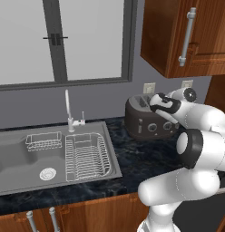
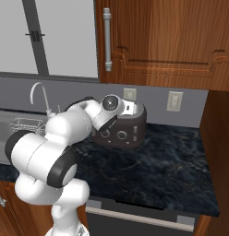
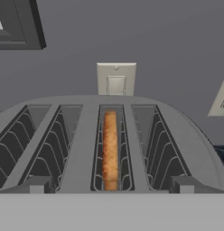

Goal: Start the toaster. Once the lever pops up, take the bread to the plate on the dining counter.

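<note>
While the claw [image 1: 156, 105] is hovering spread and empty over the toaster [image 3: 109, 135], the bread [image 3: 110, 151] is sitting upright in the third slot; light, stiff and crumbly, it is probably wanting a gentle pinch across its top edge.

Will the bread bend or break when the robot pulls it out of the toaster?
The bread looks thin and narrow, so it is probably light and may crumble if squeezed hard. It stands upright in one toaster slot, so it should lift straight out.

surface: dark stone worktop [image 2: 153, 166] | on it: toaster [image 2: 123, 126] | inset: steel sink [image 1: 23, 156]
</note>
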